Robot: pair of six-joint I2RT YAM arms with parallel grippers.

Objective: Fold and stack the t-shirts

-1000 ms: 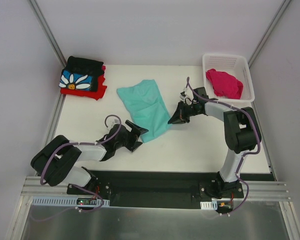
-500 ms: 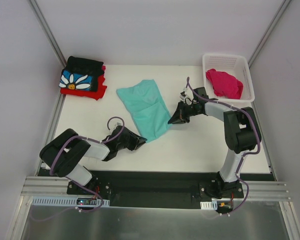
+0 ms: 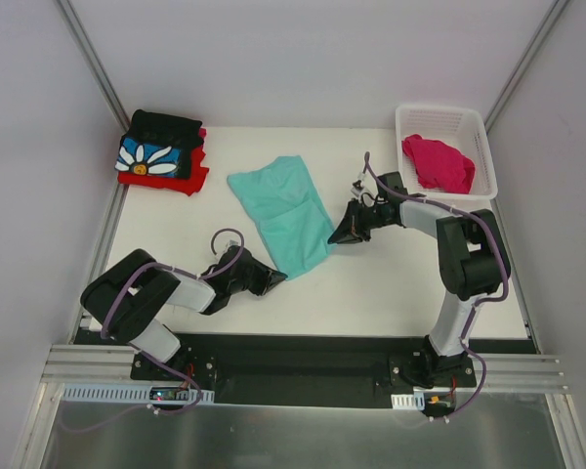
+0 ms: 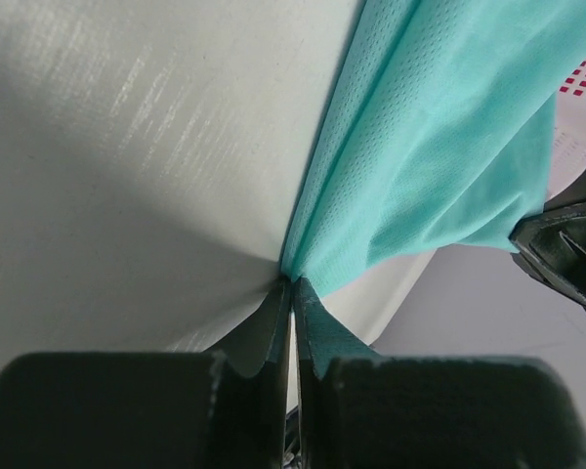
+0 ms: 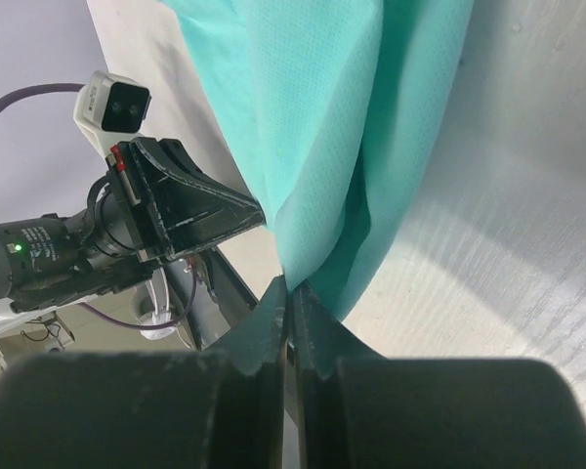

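A mint-teal t-shirt [image 3: 285,210] lies folded lengthwise in the middle of the white table [image 3: 391,293]. My left gripper [image 3: 279,277] is shut on its near corner; the left wrist view shows the teal cloth [image 4: 439,147] pinched at the fingertips [image 4: 293,283]. My right gripper [image 3: 334,234] is shut on the shirt's right corner, and the right wrist view shows the cloth [image 5: 322,127] caught between the tips [image 5: 288,285]. A black t-shirt with a white daisy [image 3: 154,156] rests on a red t-shirt [image 3: 171,183] at the back left. A magenta-pink t-shirt [image 3: 438,162] lies crumpled in the basket.
The white lattice basket [image 3: 481,132] stands at the back right corner. Grey walls and metal rails enclose the table on three sides. The arms' black base plate [image 3: 293,366] runs along the near edge.
My left gripper moved down to the teal shirt's near corner and closed on it. The right arm held still.
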